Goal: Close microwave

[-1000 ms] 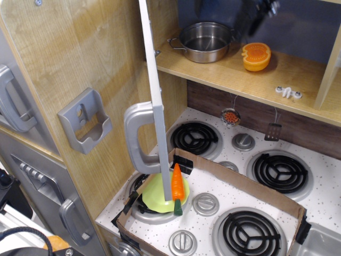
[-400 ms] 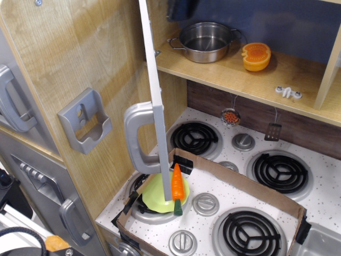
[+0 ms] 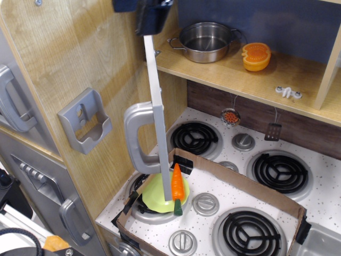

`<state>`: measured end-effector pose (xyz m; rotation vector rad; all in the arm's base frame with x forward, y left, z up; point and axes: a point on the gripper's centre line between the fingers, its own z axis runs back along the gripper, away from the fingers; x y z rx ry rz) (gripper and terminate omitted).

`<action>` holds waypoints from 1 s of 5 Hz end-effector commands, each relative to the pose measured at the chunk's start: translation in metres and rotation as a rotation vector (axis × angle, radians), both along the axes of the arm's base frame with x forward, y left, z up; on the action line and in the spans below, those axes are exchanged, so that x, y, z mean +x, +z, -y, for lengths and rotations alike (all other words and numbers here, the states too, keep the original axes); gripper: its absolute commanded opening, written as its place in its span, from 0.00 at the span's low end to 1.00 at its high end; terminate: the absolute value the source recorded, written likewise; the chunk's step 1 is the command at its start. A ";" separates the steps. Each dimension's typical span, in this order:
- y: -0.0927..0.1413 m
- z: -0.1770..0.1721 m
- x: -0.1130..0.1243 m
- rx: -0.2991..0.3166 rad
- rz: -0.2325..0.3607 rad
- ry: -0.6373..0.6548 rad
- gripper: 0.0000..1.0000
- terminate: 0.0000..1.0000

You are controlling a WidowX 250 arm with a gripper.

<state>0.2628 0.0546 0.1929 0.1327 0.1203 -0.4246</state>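
Observation:
The microwave is a wooden compartment (image 3: pixel 250 74). Its silver-grey door (image 3: pixel 155 96) stands wide open, seen edge-on and swung out toward me. The big curved grey handle (image 3: pixel 136 137) is on the door's left face. The door's window and buttons are hidden at this angle. My gripper (image 3: pixel 151 15) is a dark shape at the top edge of the view, right at the upper end of the door's edge. Its fingers are cut off by the frame and blurred. A steel pot (image 3: pixel 205 41) and an orange half (image 3: pixel 256 56) sit inside the compartment.
A grey wall bracket (image 3: pixel 85 120) hangs on the wooden side panel left of the door. Below is a stovetop (image 3: pixel 319 176) with a cardboard frame (image 3: pixel 234 178), and a carrot (image 3: pixel 177 186) on a green plate (image 3: pixel 154 194) under the door. Grey lower doors (image 3: pixel 37 176) are at the far left.
My gripper has moved left along the top of the view, from above the pot's right side to the upper end of the door. The door has not visibly moved.

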 end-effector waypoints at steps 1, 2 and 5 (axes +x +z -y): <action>-0.005 -0.015 -0.013 0.011 0.061 0.013 1.00 0.00; -0.021 -0.018 -0.013 -0.007 0.087 0.014 1.00 0.00; -0.063 -0.003 0.004 -0.172 0.344 0.025 1.00 0.00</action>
